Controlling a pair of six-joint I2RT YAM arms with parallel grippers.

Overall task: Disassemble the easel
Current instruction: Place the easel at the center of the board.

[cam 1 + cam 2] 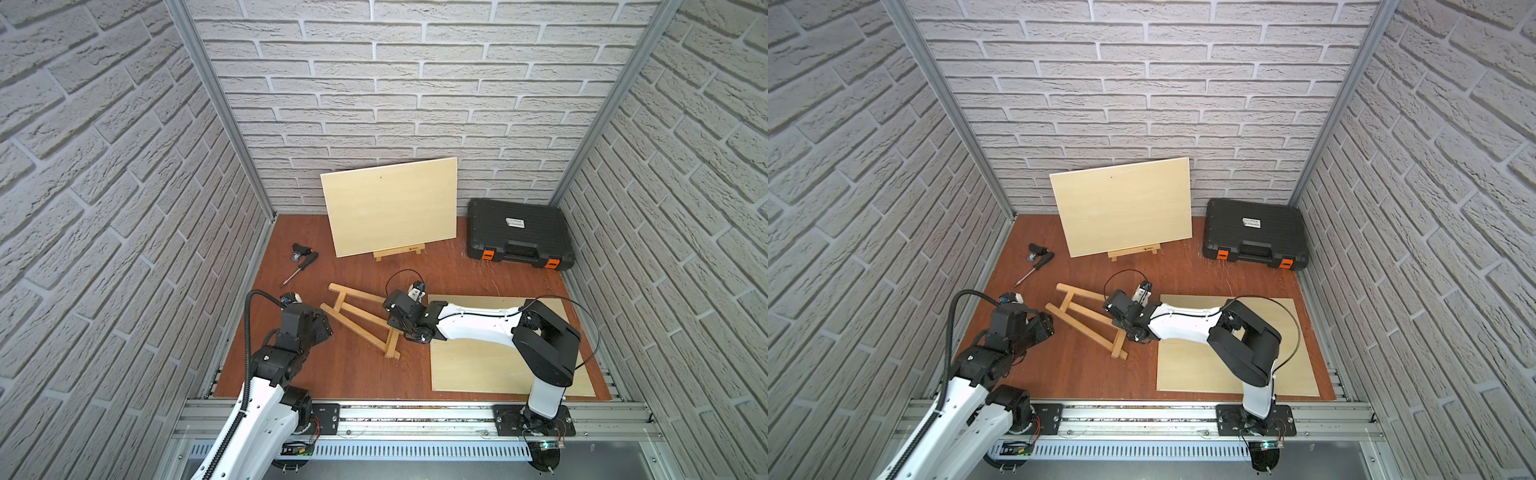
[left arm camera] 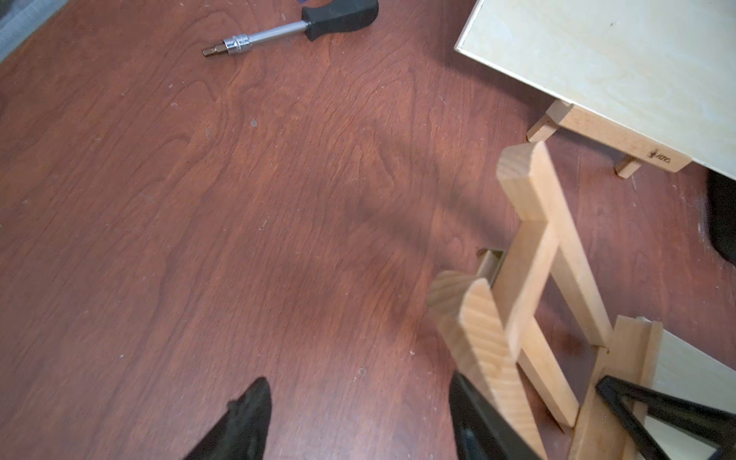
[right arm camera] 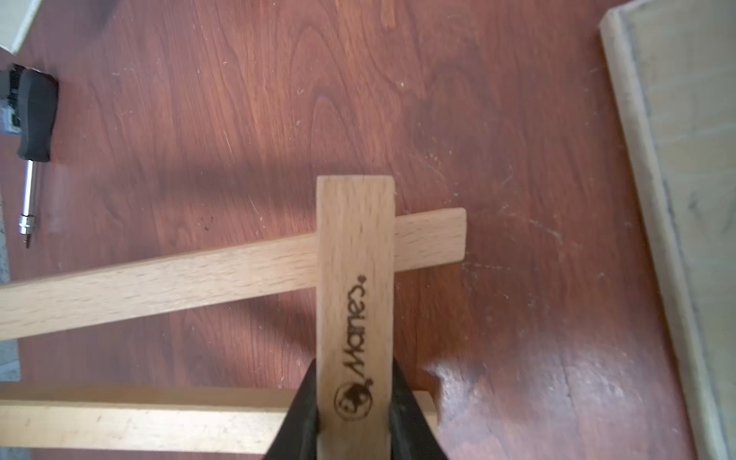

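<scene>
Right hand (image 3: 354,366): narrow, clamped on branded crossbar (image 3: 355,247) of easel (image 1: 357,329).
Left hand (image 2: 358,382): wide, empty, just beside easel leg end (image 2: 474,314); whether it touches, you cannot tell.
Easel: tilted, leg ends off table (image 1: 332,374), centre of both top views.
Also for your count:
- screwdriver (image 1: 300,268), left of centre
- black case (image 1: 519,232), right, by back wall
- flat panel (image 1: 478,365), lower right, under right arm
</scene>
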